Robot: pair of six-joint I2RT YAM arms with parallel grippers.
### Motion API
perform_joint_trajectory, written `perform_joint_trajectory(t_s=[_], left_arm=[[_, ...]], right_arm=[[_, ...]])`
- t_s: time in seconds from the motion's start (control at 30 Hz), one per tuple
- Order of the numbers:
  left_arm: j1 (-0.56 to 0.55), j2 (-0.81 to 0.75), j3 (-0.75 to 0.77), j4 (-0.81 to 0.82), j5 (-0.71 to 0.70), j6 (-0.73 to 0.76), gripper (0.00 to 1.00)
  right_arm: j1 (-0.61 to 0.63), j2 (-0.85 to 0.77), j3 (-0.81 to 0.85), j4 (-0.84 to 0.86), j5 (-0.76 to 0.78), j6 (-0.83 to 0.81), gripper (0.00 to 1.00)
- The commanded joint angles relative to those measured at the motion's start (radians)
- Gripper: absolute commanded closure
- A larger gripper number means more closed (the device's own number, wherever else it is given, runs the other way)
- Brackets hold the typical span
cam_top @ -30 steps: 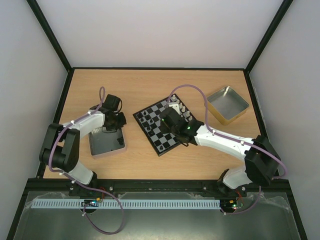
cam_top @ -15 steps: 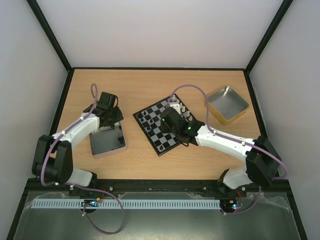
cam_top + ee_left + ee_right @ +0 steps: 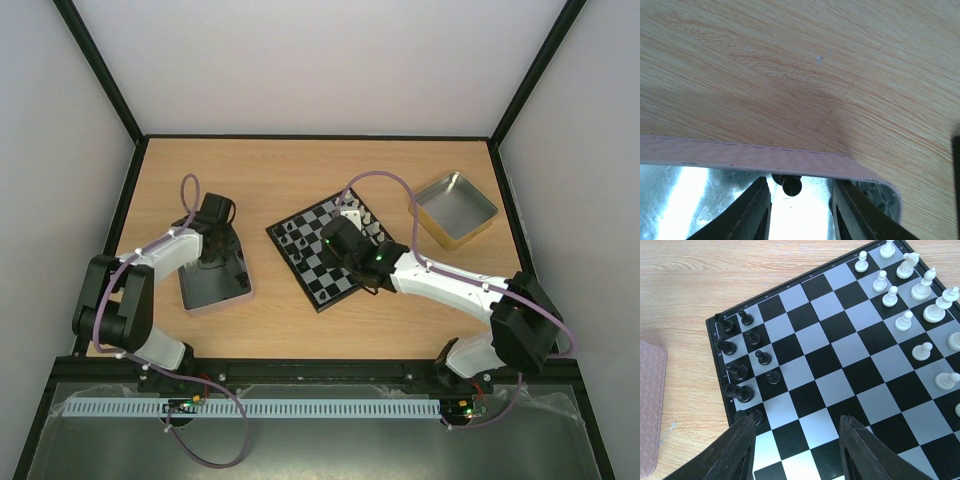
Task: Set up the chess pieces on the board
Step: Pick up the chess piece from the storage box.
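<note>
We logged one wooden table with two arms on it: the left arm reached to the left side, the right arm reached over the middle. One board lay turned at an angle near the table centre. There were two shallow metal tins: the left tin sat under the left wrist, close beside the board, and the right tin sat near the table's far right corner. The right gripper hovered over the board's near squares, fingers spread, nothing between them. The left gripper hung over the left tin at its far rim, fingers spread too, gripping nothing. One small black piece lay in that tin by the wall, in line with the gap between the fingers and touching neither. On the board we counted nine black pieces in two columns along the left edge of the wrist view. At least eleven white pieces were clustered at the opposite side, some cut off by the frame.
</note>
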Motion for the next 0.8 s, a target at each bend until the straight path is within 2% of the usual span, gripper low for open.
perform_joint_trajectory(t_s=[0.0, 0.37, 0.57, 0.77], left_arm=[[0.006, 0.042, 0.013, 0.026, -0.037, 0.032, 0.65], [0.007, 0.068, 0.03, 0.027, -0.069, 0.101, 0.77], [0.008, 0.13, 0.082, -0.017, -0.059, 0.216, 0.78], [0.013, 0.169, 0.108, -0.03, -0.029, 0.297, 0.86]], right_arm=[[-0.005, -0.028, -0.012, 0.014, 0.018, 0.014, 0.55], [-0.005, -0.028, -0.019, 0.02, 0.015, 0.023, 0.55], [-0.004, -0.026, -0.017, 0.021, 0.007, 0.029, 0.55], [-0.005, -0.022, -0.011, 0.014, -0.012, 0.03, 0.56]])
